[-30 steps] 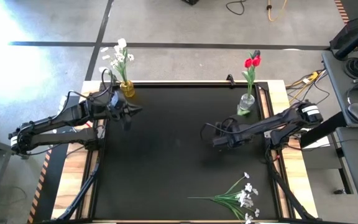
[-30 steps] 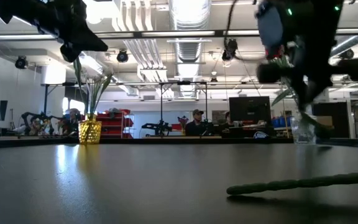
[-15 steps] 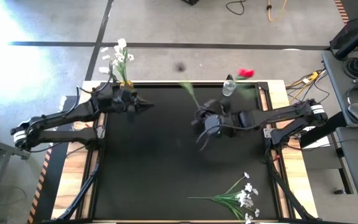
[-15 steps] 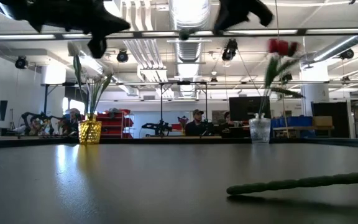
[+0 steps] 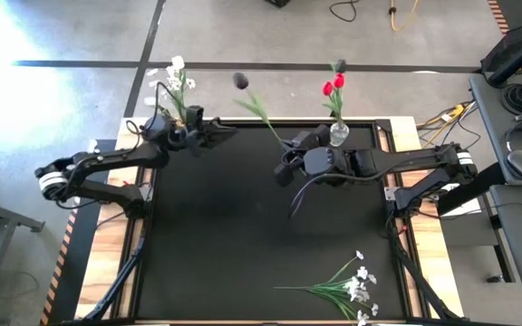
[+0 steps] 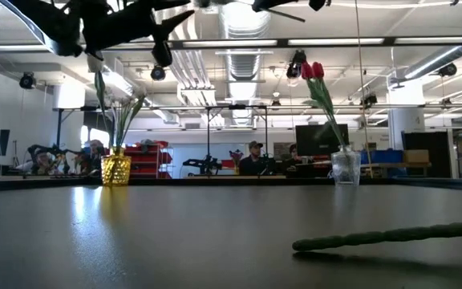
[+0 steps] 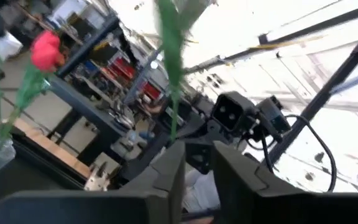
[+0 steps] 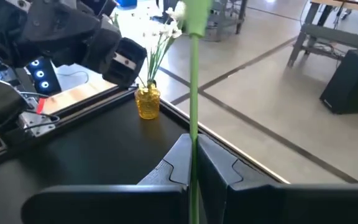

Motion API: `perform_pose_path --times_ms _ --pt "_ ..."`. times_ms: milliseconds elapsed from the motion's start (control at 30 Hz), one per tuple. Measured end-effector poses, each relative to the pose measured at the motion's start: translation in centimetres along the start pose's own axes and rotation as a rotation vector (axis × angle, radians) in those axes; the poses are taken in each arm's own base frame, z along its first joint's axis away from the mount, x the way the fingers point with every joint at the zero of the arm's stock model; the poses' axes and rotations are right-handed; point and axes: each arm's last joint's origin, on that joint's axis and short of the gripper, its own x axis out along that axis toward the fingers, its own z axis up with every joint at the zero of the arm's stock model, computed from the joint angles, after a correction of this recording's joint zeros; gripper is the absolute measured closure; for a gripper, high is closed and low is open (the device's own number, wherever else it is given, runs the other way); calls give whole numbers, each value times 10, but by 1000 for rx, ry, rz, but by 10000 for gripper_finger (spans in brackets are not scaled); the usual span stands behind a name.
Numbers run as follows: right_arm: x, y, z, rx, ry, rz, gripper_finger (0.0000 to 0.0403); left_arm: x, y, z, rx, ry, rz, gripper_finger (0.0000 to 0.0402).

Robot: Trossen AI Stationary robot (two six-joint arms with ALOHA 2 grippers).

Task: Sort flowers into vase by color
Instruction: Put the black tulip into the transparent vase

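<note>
Gripping a dark-headed flower [image 5: 254, 101] by its stem, the right gripper [image 5: 290, 152] hovers beside the clear vase [image 5: 338, 134]; left gripper [image 5: 229, 133] fingers slightly parted, no writing legible.

Mat [image 5: 234, 226] centre open; white spray [image 5: 343, 285] near corner.

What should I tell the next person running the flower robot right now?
Left gripper: open, beside the yellow vase, nothing seen in it.
Right gripper: shut on the dark tulip, held up over the table's far edge.
Done: white flowers in the yellow vase, red tulips in the clear vase.
Left: place the dark tulip; the white sprays lie on the table's near right.
</note>
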Motion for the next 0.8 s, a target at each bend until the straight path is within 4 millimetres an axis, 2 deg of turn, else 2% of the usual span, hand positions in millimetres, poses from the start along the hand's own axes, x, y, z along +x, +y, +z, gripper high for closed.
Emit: perform_pose_path --times_ms 233,433,633,800 --pt "0 1 0 0 2 19 392 26 -5 17 21 55 -87 283" --pt "-1 4 11 -11 -80 64 392 54 -3 28 24 130 -158 253" --pt "-1 6 15 -27 -114 83 392 82 -6 38 49 159 -232 246" --pt "-1 6 15 -33 -113 94 392 101 -9 49 76 183 -293 261"
